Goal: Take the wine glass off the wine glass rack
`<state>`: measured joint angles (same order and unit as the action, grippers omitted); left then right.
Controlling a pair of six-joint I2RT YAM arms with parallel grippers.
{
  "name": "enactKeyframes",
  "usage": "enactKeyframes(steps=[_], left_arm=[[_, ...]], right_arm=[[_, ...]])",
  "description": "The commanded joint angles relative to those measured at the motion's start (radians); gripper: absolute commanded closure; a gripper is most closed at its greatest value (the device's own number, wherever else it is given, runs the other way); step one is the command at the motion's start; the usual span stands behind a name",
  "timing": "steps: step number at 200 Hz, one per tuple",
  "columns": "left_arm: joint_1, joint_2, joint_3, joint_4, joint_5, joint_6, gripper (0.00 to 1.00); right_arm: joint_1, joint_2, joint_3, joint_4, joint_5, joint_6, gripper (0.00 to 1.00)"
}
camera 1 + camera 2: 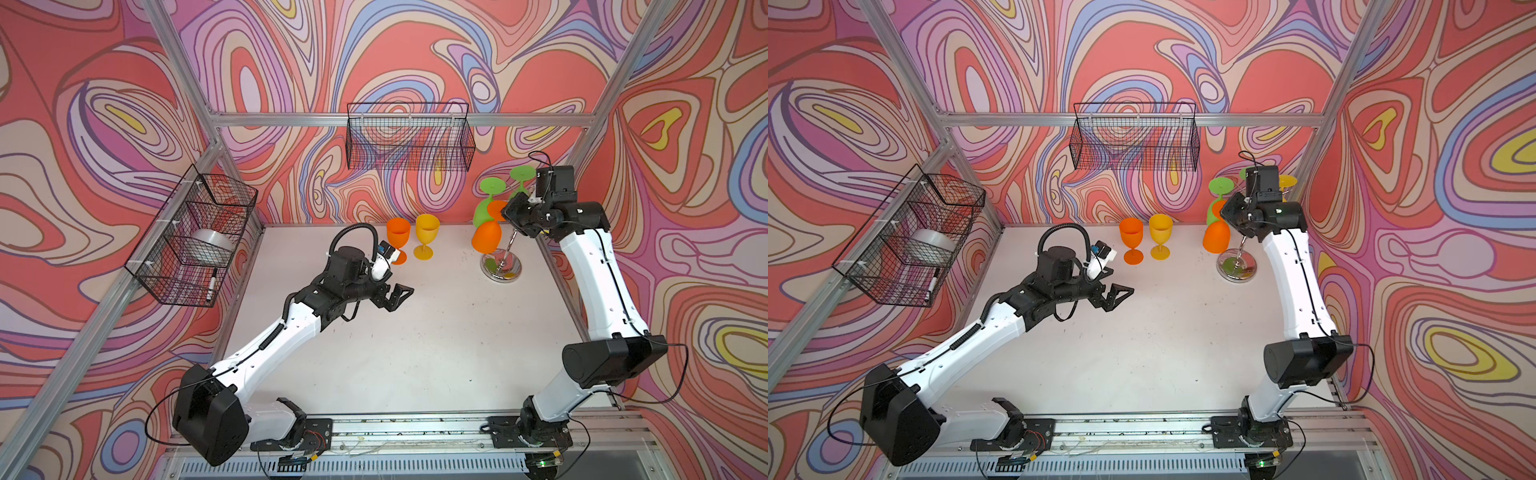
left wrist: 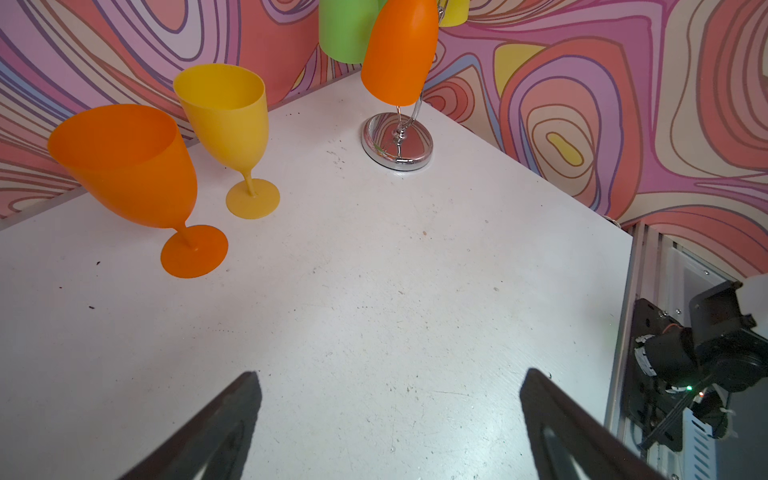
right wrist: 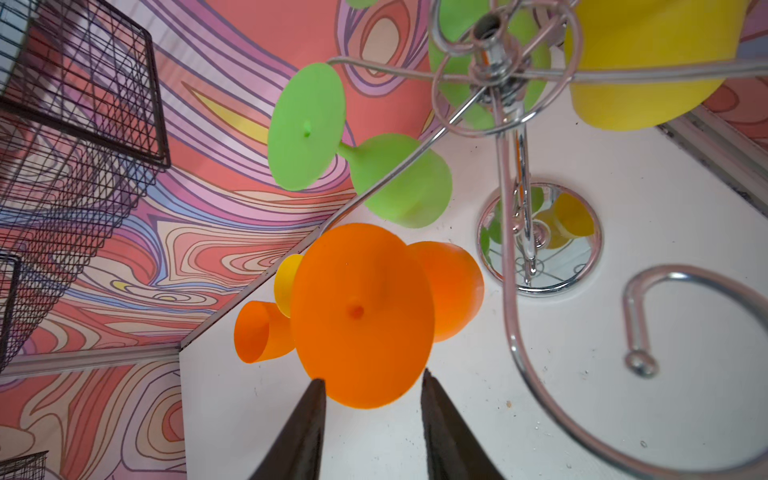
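Rack: we see the wine glass rack [image 1: 500, 266] upright on the counter [image 1: 415, 357], its mirrored base flat on the surface.
Task glass: the orange wine glass [image 1: 486, 237] hangs upside down from a rack arm, bowl low and foot up.
Right end effector: the right end effector [image 3: 372, 376] sits at the top of the rack, with its jaws narrowed around the near edge of the orange foot. We cannot tell whether they clamp it.
Left end effector: the left end effector [image 1: 395, 297] is spread wide and holds nothing. It is above the counter, well apart from the rack.
Also on the rack: we see two green wine glasses [image 1: 484, 212] and a hanging yellow wine glass [image 3: 644, 62].
Off the rack: a standing orange glass [image 1: 398, 243] and a standing yellow glass [image 1: 427, 239] are upright side by side, left of the rack in both top views.
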<state>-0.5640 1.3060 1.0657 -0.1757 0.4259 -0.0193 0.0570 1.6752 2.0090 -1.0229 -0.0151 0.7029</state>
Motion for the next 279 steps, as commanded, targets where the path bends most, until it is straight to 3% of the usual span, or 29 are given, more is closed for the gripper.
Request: enactKeyframes(steps=[1, 130, 165, 219, 279], left_arm=[[-0.01, -0.011, 0.017, -0.005, 0.007, 0.006, 0.02], [-0.014, -0.02, 0.019, -0.01, 0.002, 0.01, 0.02], [-0.014, -0.014, 0.018, -0.008, 0.007, 0.008, 0.02], [-0.016, -0.001, 0.02, -0.001, 0.017, 0.001, 0.03], [-0.018, -0.008, 0.021, -0.007, 0.011, 0.005, 0.03]], right_arm=[[-0.02, -0.027, -0.031, 0.0, 0.056, 0.011, 0.6], [-0.099, -0.16, -0.074, -0.02, 0.261, -0.055, 0.6], [-0.098, -0.231, -0.156, 0.081, 0.147, -0.067, 0.61], [-0.097, -0.284, -0.288, 0.226, -0.147, 0.087, 0.61], [-0.098, -0.211, -0.303, 0.261, -0.184, 0.081, 0.6]])
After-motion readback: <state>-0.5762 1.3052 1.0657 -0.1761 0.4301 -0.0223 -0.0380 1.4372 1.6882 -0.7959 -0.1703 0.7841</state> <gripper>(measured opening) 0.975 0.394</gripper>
